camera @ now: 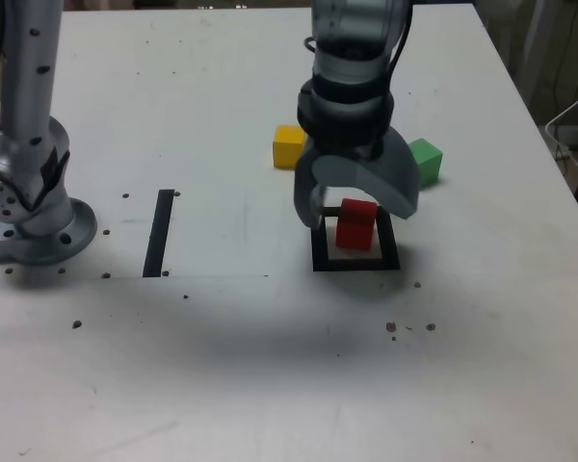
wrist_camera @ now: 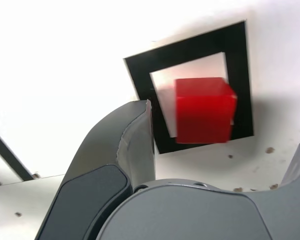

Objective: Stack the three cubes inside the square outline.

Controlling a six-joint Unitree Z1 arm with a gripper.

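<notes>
Surface: a white table, matte, flecked with small dark specks toward its near edge.

Square outline: black tape frame with a white centre, lying flat on the table, toward the exterior view's right of the middle.

Red cube: sits inside the outline on the white centre; in the wrist view it appears to lie closer to one side of the frame than the other, though blur makes the margin hard to judge.

Yellow cube: on the bare table beyond the outline, toward the far edge, partly behind the arm.

Green cube: on the bare table beyond the outline, on the exterior view's right of the arm, apart from the yellow cube.

Gripper: grey, pointing down directly over the outline. Its jaws are spread wide, one on each side of the red cube, and neither touches it; nothing is held.

Black tape strip: a single straight piece, on the exterior view's left of the outline, well apart from it.

Arm base: grey metal mount standing near the table's left edge in the exterior view.
</notes>
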